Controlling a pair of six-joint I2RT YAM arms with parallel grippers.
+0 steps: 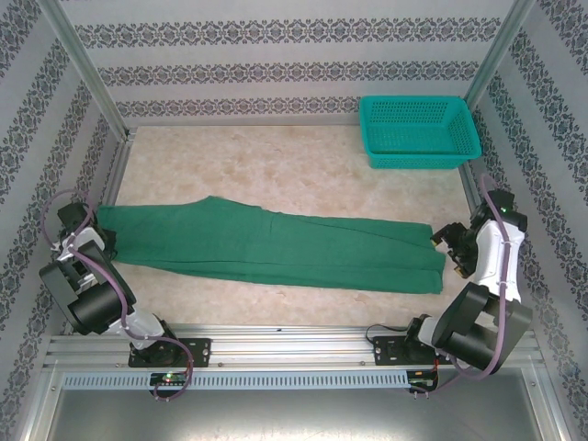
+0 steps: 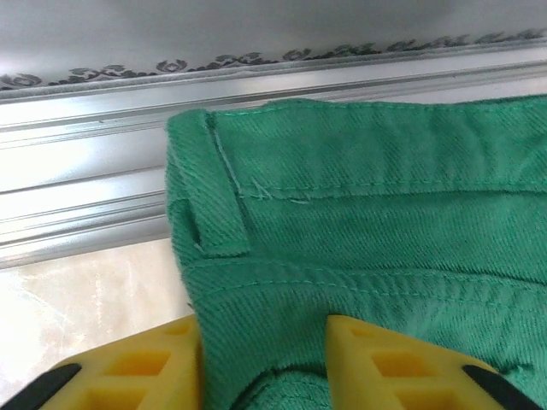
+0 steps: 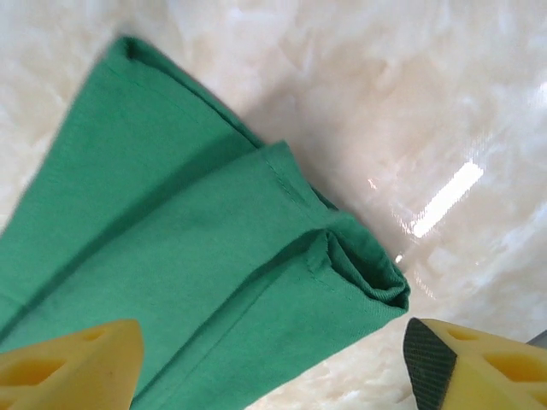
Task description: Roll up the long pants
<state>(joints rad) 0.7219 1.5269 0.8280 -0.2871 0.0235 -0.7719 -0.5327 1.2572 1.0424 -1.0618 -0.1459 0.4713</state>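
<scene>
The long pants are dark green and lie flat across the table, waist at the left and leg hems at the right. My left gripper is at the waist end. In the left wrist view its yellow fingers stand part open astride a fold of waistband, just below a belt loop, with fabric filling the gap of the gripper. My right gripper hovers at the hem end. Its jaws are wide open over the stacked leg hems, touching nothing.
A teal mesh basket stands at the back right corner. Aluminium rails run close behind the waistband on the left. Patterned walls enclose the pale marbled tabletop.
</scene>
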